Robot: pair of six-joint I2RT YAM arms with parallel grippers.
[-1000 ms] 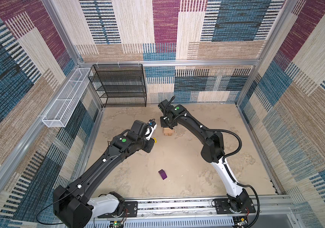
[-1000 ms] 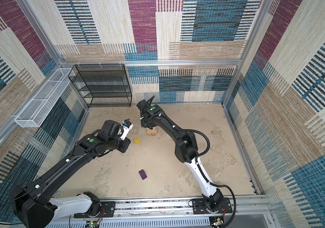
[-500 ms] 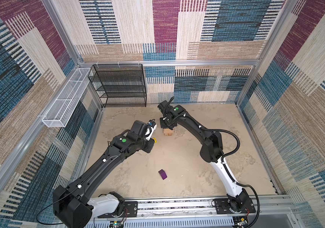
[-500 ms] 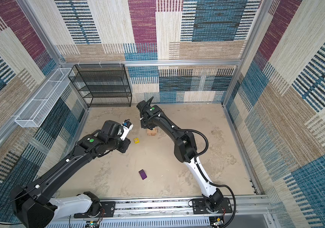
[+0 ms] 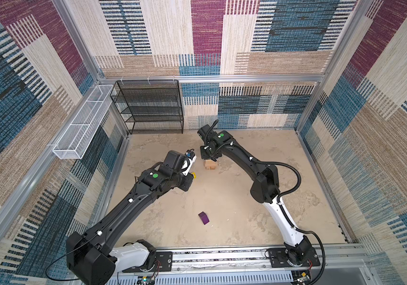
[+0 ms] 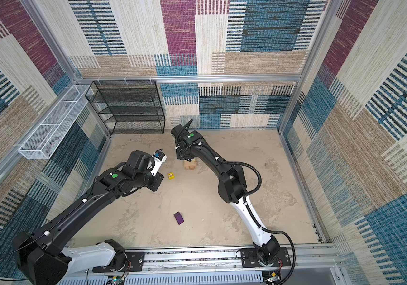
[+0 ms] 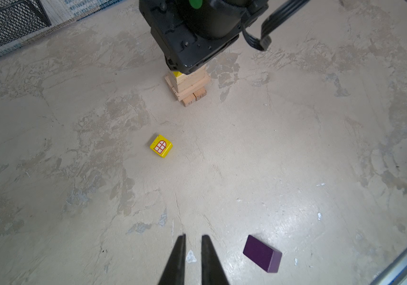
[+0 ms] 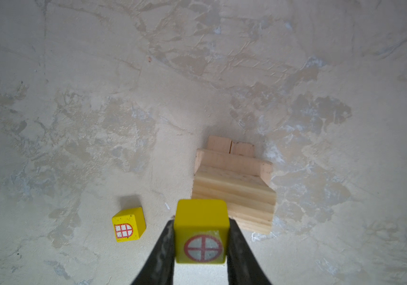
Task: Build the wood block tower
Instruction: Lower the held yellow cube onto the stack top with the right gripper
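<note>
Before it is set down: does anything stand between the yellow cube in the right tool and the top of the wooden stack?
Nothing visible does. What shows of the stack top is bare; the other yellow cube lies apart from it.

The tower [image 5: 209, 164] stands toward the table's [image 5: 246, 209] far edge, a loose cube [image 6: 171, 175] just left of it, the roof block [image 5: 203, 218] nearer the front edge.

We found no words, brands or numbers. Printed marks only: a red arched window on the loose yellow cube [image 7: 161, 146], a red crossed circle on the gripped yellow cube [image 8: 201, 232].
</note>
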